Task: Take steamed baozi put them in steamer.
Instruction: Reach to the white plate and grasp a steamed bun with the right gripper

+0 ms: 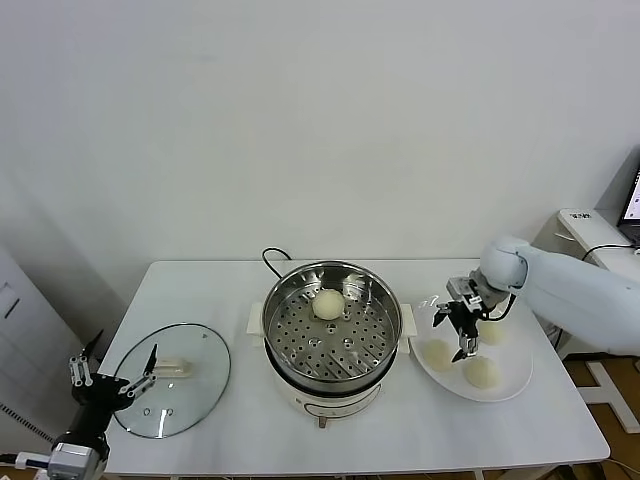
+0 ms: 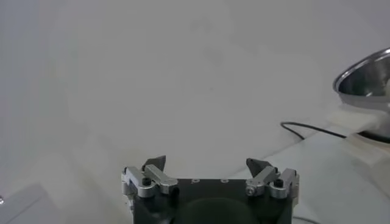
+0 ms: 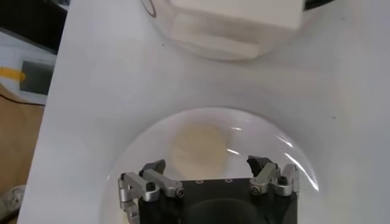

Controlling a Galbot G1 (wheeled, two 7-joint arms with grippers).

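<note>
The steel steamer [image 1: 300,340] stands on its white base at the table's middle, with one cream-white baozi [image 1: 326,305] in it at the back. Three more baozi lie on the white plate [image 1: 515,378] to the right: one on the steamer side [image 1: 437,352], one at the front [image 1: 481,371], one at the back [image 1: 492,333]. My right gripper [image 1: 460,333] hangs open and empty just above the plate, between them. The right wrist view shows its jaws [image 3: 207,165] wide apart over one baozi [image 3: 198,148]. My left gripper [image 1: 110,375] is open and empty at the front left.
A round glass lid [image 1: 185,395] with a cream handle lies on the table beside my left gripper. The steamer's black cord [image 1: 270,258] runs off behind it. The left wrist view shows the steamer's rim [image 2: 365,73] and the cord [image 2: 304,128]. A white desk [image 1: 590,235] stands at the far right.
</note>
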